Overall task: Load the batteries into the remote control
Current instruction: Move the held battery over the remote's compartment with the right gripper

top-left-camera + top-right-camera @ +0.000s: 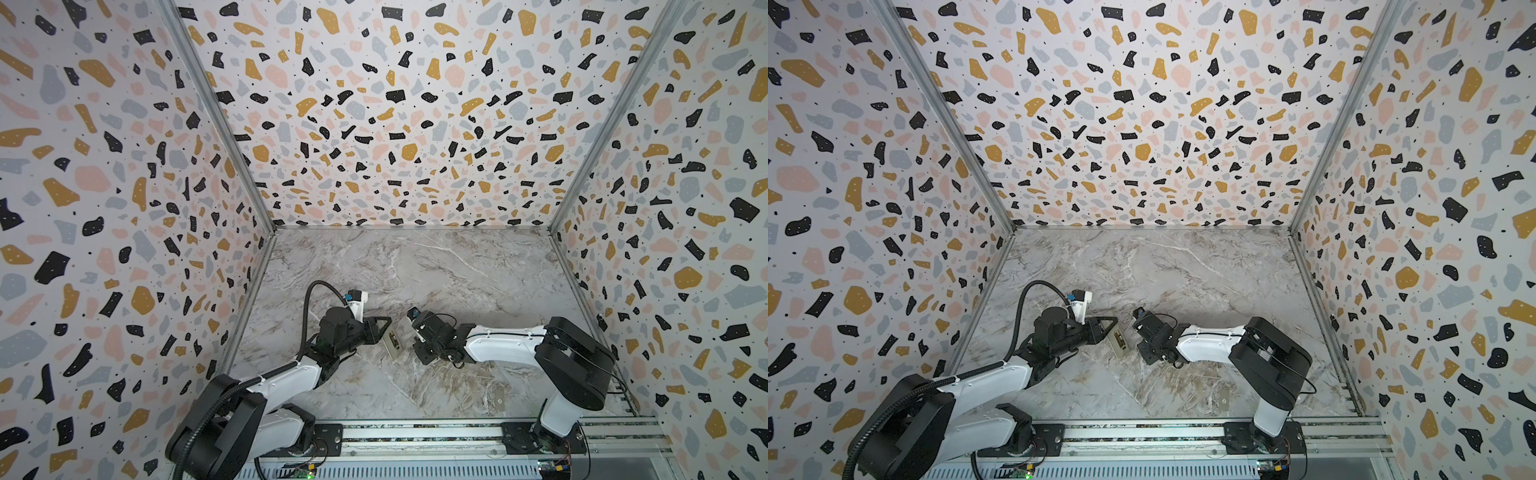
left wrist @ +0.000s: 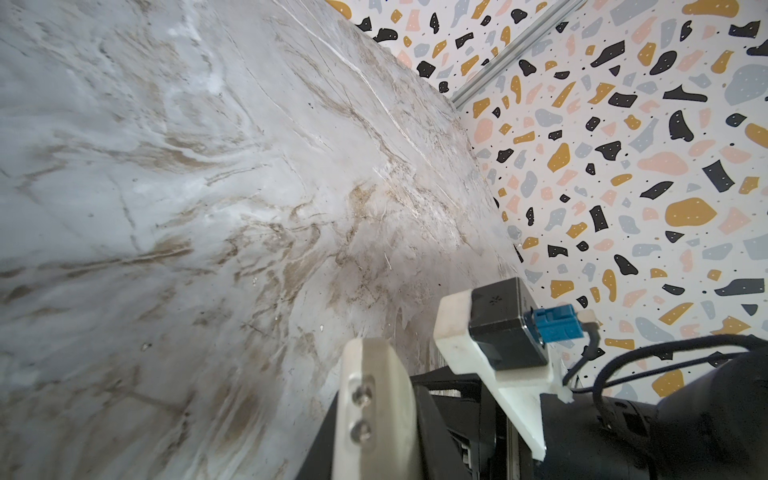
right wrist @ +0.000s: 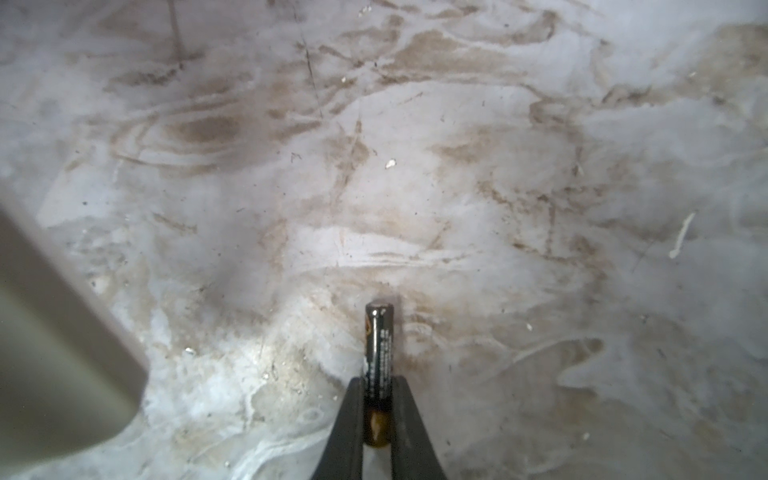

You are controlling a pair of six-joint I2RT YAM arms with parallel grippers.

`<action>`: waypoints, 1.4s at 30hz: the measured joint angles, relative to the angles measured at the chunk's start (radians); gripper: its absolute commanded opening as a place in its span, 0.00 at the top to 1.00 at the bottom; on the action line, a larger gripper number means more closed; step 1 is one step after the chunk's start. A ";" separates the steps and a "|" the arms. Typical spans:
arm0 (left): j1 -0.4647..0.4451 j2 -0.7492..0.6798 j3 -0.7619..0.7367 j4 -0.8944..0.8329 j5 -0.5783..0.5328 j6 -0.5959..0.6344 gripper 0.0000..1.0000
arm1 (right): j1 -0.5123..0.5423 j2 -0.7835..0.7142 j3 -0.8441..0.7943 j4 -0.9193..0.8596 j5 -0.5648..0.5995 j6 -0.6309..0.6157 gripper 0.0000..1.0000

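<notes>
The left gripper (image 1: 385,332) is clamped on the upper end of the remote control (image 1: 392,344), which hangs tilted just above the marble table (image 1: 457,270), near its middle and towards the front. This grip shows in the left wrist view too; in the top views dark and gold marks sit on the remote's upturned face, too small to make out. In the left wrist view the left gripper's own fingers show at the bottom. That view also gives the table, the corner of the speckled walls (image 2: 623,166) and the right arm's wrist camera (image 2: 505,328) with its blue plug, plus the remote's pale rounded end (image 2: 374,415) with two metal studs, held between the fingers. The right gripper (image 3: 378,388) is closed on a battery (image 3: 379,353), which only the right wrist view shows. The dark cylinder is pinched near its gold end between the two black fingers (image 3: 351,415), and its other end pokes out past the fingertips over bare marble. The remote appears in that view only as a blurred pale slab at the edge. In both top views the right gripper sits just beside the remote, apart from it, and the battery itself is hidden there. A small flat grey cover (image 1: 498,400) lies alone on the table near the front rail, well apart from both grippers, and appears in neither wrist view.
</notes>
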State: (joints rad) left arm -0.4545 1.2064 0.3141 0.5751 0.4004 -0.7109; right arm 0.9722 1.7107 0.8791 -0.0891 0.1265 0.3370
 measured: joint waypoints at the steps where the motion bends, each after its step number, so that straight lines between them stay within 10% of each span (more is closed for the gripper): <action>1: 0.000 0.000 -0.004 0.005 0.000 -0.003 1.00 | 0.000 0.000 0.000 0.000 0.000 -0.002 0.96; 17: 0.000 0.010 -0.083 0.168 0.000 -0.114 1.00 | 0.064 -0.216 -0.038 -0.034 0.022 -0.002 1.00; 42: 0.000 0.006 -0.109 0.251 0.003 -0.166 1.00 | 0.151 -0.143 0.124 -0.083 0.016 -0.010 1.00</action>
State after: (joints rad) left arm -0.4545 1.2121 0.2047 0.8261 0.4030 -0.8772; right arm 1.1236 1.5673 1.0035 -0.1722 0.1429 0.3275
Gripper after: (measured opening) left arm 0.231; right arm 0.120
